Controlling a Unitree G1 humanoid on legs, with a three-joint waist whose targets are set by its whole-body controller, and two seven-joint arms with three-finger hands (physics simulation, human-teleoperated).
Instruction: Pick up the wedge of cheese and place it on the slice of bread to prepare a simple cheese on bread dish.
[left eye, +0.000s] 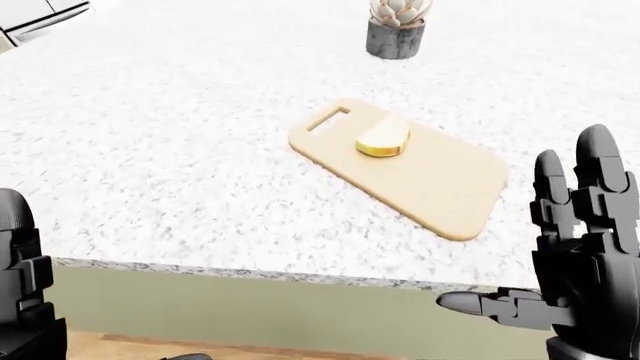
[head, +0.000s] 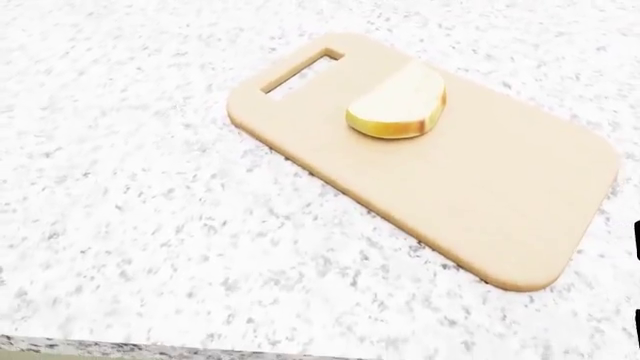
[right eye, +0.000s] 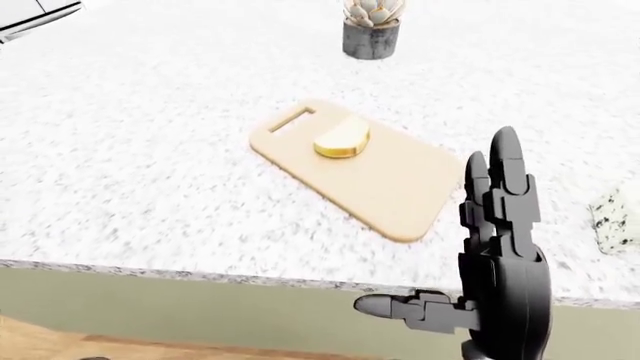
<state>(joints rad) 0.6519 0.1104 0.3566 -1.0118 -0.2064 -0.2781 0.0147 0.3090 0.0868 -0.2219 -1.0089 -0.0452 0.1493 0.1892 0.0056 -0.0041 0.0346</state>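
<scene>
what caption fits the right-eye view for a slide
Open right hand raised beside a cutting board holding a slice of bread on a speckled counter.

The left hand (left eye: 22, 281) is cut off at the left-eye view's lower left edge.

Speckled granite counter (left eye: 180, 172), wooden floor (left eye: 200, 349) below.

The slice of bread (head: 398, 103) lies flat on the cutting board (head: 500, 187), near the board's slotted-handle end, toward the top of the head view. It's a half-round piece, pale cream on top with a golden-yellow crust around its curved edge. At the right edge of the right-eye view sits a pale speckled lump (right eye: 615, 217), possibly the wedge of cheese, though it's cropped.
</scene>
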